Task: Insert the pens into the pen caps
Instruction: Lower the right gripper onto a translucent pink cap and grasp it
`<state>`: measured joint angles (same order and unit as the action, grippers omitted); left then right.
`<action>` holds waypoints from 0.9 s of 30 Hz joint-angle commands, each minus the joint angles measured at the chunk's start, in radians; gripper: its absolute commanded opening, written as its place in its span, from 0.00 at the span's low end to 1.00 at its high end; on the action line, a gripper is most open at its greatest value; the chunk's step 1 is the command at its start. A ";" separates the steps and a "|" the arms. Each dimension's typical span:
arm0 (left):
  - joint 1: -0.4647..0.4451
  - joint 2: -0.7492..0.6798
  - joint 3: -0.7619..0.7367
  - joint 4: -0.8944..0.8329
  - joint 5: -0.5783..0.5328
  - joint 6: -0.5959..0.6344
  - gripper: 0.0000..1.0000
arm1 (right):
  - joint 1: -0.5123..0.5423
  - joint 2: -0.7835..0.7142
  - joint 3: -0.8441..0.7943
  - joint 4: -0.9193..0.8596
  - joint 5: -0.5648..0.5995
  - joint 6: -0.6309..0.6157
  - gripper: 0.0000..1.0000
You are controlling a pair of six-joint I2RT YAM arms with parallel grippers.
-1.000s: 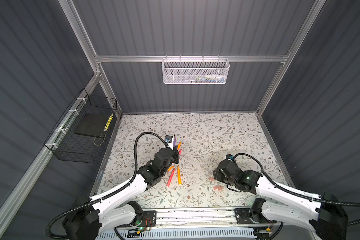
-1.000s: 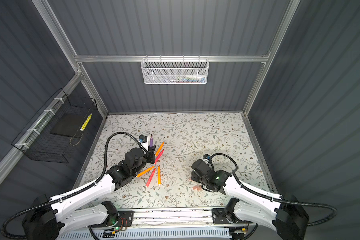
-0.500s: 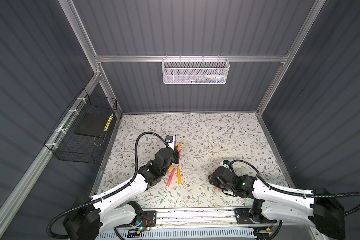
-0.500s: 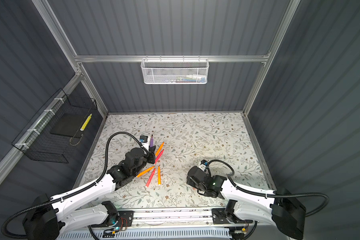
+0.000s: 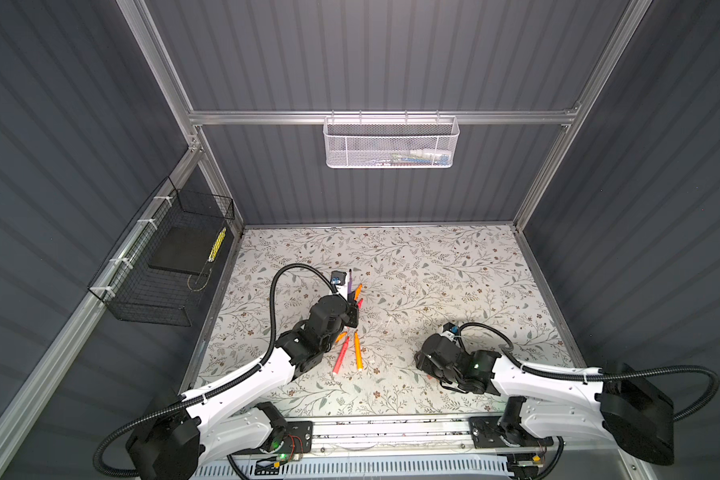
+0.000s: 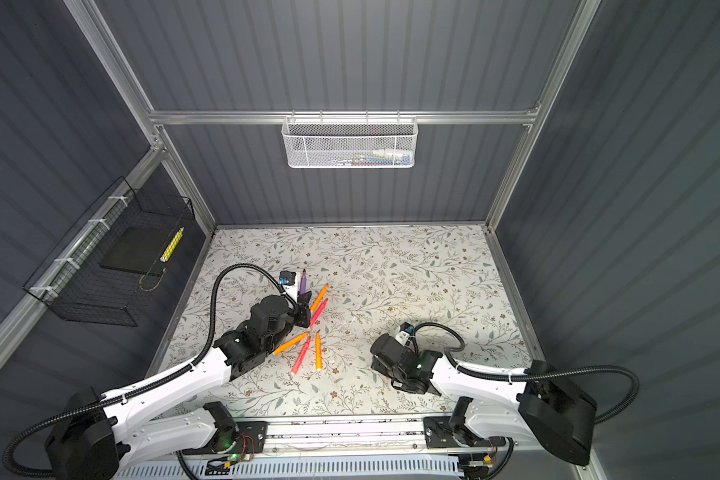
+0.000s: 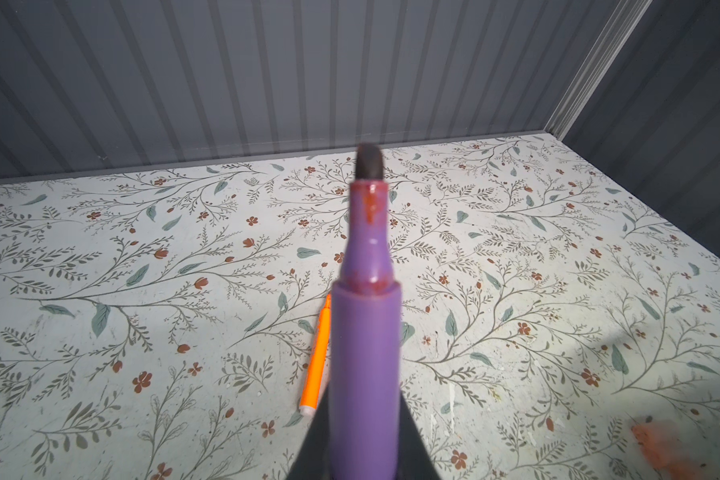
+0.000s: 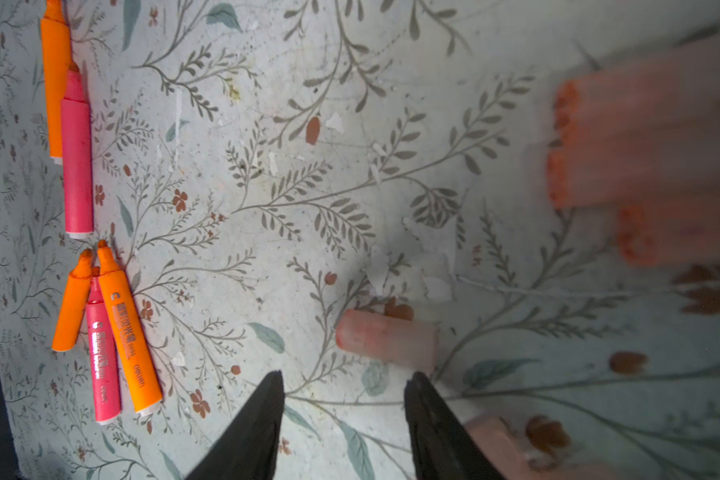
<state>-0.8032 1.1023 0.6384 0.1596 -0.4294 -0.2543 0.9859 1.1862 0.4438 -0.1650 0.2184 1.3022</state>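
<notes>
Clamping the purple pen (image 7: 366,332), the left claw (image 7: 364,440) points its dark tip over the counter (image 7: 142,249), an orange pen (image 7: 317,365) lying beyond. The right claw (image 8: 348,375) hangs with jaws apart just beside one cap (image 8: 385,343); more caps (image 8: 649,174) (blurred) lie near, five pens (image 8: 78,166) farther off. Caps are stubby, translucent pink; the counter's floral sheet is scuffed.

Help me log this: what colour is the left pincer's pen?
The pen is purple, clearest in the left wrist view.
</notes>
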 commanded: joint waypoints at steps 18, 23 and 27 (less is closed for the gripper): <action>0.008 -0.019 0.017 0.010 -0.012 0.013 0.04 | -0.016 0.111 0.045 -0.002 0.101 -0.043 0.53; 0.008 -0.024 0.014 0.009 -0.008 0.014 0.05 | -0.016 0.173 0.101 -0.020 0.097 -0.080 0.50; 0.007 -0.025 0.013 0.011 -0.009 0.014 0.09 | -0.016 0.214 0.145 -0.073 0.115 -0.103 0.48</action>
<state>-0.8032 1.1015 0.6384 0.1593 -0.4290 -0.2543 0.9733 1.3750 0.5518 -0.1654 0.3027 1.2327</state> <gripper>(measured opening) 0.167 0.490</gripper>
